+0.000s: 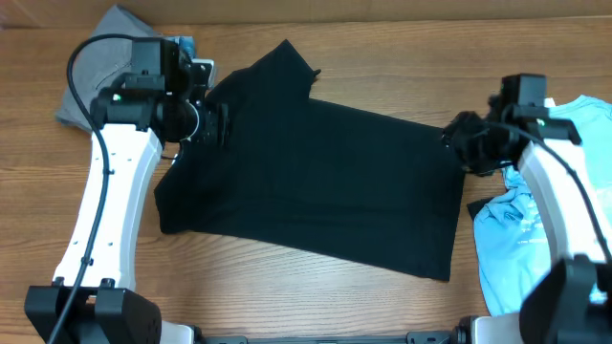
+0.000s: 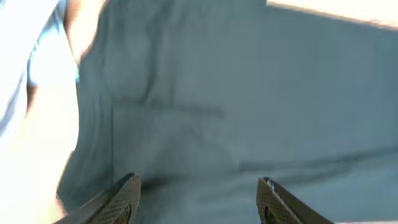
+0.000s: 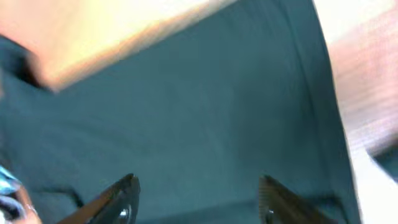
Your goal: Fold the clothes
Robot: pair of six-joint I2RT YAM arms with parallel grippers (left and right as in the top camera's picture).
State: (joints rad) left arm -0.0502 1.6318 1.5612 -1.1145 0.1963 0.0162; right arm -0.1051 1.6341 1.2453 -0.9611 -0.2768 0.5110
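Black shirt (image 1: pixel 316 182) spread; left gripper (image 2: pixel 198 185) above (parted)

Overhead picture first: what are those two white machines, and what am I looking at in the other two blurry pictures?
Those are two robot arms, the left arm and the right arm, working at a wooden table. The overhead picture comes from a fixed camera above the table. Each of the other two pictures comes from a camera on one arm's wrist. That is why you see the two fingers of its claw at the bottom edge: the left claw and the right claw. A black shirt lies spread on the table. A grey garment lies by the left arm and a light blue garment by the right arm. Both claws are open over the black shirt and hold nothing. The job is to fold the clothes.
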